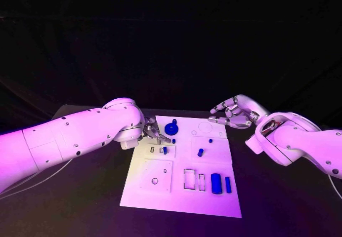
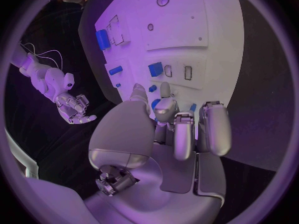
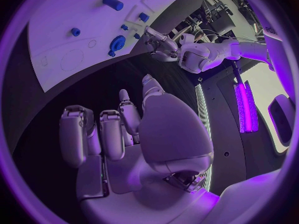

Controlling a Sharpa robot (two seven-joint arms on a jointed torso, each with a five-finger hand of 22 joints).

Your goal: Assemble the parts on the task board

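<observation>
Left hand sits over the far left part of the task board, fingers curled down toward the board. The left wrist view shows its fingertips closing around a small blue part; whether that part is actually pinched cannot be told. Just beyond the left fingertips stands a blue gear-shaped part, with a small blue peg immediately on the near side of the hand. Further toward the robot from that hand, at the board's near right area, a large blue cylinder lies beside a thinner blue bar, both next to rectangular cutouts. Another small blue piece stands mid-board, between the two hands. Right hand hovers off the board's far right corner, apart from the surface, fingers loosely curled inward with nothing in them; the right wrist view shows the palm over black table, the board edge well ahead of the fingertips.
</observation>
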